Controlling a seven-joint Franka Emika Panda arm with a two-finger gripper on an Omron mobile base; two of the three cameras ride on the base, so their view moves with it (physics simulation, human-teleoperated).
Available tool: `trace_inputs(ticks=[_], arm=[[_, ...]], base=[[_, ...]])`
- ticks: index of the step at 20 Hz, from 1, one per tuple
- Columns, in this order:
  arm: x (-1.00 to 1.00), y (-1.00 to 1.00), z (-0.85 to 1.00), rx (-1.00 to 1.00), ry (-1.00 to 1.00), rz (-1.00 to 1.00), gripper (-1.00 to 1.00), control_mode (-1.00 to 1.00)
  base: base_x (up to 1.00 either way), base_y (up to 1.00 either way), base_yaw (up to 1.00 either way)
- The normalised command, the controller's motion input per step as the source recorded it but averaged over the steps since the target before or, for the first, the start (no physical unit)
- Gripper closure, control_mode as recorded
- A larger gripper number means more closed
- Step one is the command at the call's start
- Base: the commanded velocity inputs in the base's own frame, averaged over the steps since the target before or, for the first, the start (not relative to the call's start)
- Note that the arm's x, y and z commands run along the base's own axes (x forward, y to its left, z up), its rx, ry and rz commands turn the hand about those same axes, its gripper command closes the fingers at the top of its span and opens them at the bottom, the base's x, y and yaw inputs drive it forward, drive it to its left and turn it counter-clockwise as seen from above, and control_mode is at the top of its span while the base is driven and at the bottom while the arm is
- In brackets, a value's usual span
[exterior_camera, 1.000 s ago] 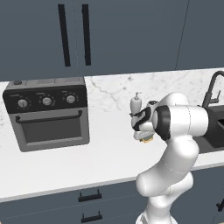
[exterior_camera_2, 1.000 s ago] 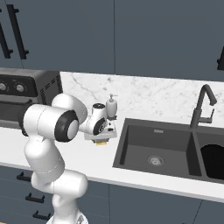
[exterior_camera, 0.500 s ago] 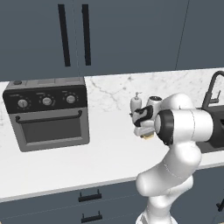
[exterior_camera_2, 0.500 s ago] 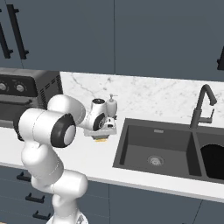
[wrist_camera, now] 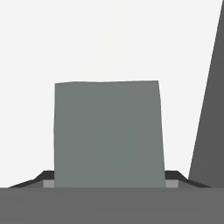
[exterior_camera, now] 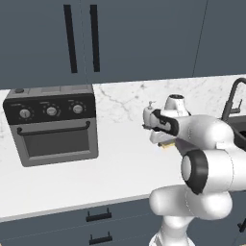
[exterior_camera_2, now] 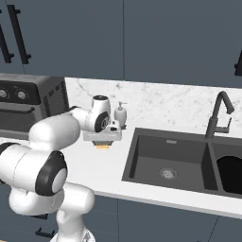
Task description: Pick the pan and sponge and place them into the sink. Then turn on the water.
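My gripper points down at the counter left of the sink and is shut on the sponge, whose yellow base peeks out beneath the hand. In the hand view the sponge's grey top spans the whole gap between the two dark fingertips. The black pan lies in the sink's right basin. The left basin holds nothing. No water runs from the dark gooseneck faucet.
A white soap dispenser stands just behind the hand, close to it. A black toaster oven sits on the counter at the left. Dark cabinets hang above the marble backsplash, and drawers run below the counter edge.
The jaws have narrowed slightly onto the sponge. The hand, with the sponge in it, has shifted a little up and away from the sink, and the elbow has swung outward.
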Motion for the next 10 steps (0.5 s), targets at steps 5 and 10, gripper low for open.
trace_inputs(ticks=[5, 10], arm=[[-0.82, 0.43, 0.06, 0.00, 0.00, -0.14, 1.00, -1.00], [-0.65, 0.09, 0.26, 0.00, -0.03, -0.09, 1.00, -1.00]], base=[[0.00, 0.00, 0.00], [0.00, 0.00, 0.00]])
